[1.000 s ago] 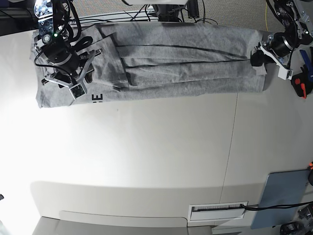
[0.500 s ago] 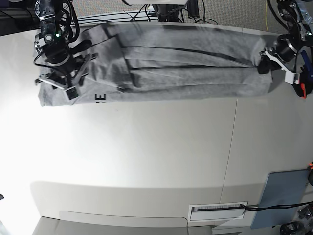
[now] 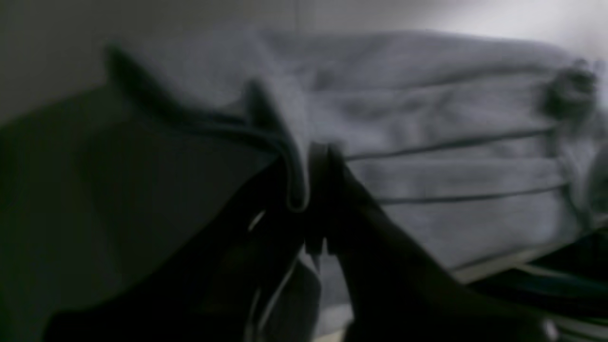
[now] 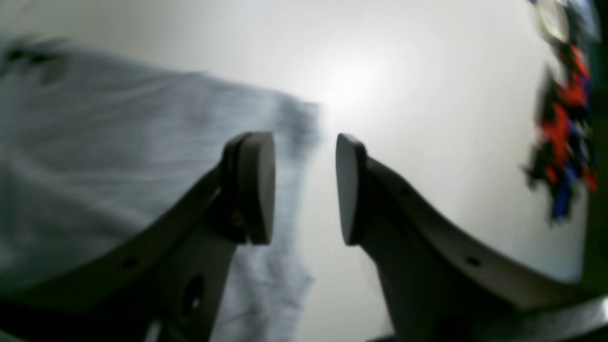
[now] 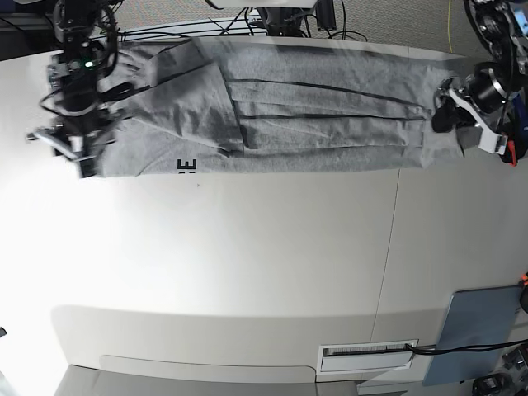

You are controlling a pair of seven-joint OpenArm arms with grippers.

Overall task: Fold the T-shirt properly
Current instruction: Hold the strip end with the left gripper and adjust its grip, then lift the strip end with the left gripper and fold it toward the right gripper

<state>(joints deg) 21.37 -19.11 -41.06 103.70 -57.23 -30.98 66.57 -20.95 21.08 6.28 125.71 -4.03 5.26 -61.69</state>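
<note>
The heather-grey T-shirt (image 5: 330, 115) lies in a long band along the table's far edge, with black lettering (image 5: 187, 165) at its near edge. My left gripper (image 5: 440, 118) is shut on the shirt's right end. In the left wrist view (image 3: 304, 194) its dark fingers pinch a fold of the grey cloth (image 3: 451, 180). My right gripper (image 5: 84, 163) is at the shirt's left end. In the right wrist view (image 4: 304, 187) it is open and empty, with the cloth's edge (image 4: 95, 156) under its left finger (image 4: 256, 185).
A rigid grey-blue panel (image 5: 478, 330) lies at the near right corner, beside a white labelled slot (image 5: 367, 355). Red and black tools (image 5: 511, 144) sit at the right edge and other red, blue and black things show in the right wrist view (image 4: 565, 133). Cables (image 5: 289, 25) run behind the table.
My right gripper has moved left, from on top of the shirt to its left edge. The shirt has slid a little to the right with my left gripper.
</note>
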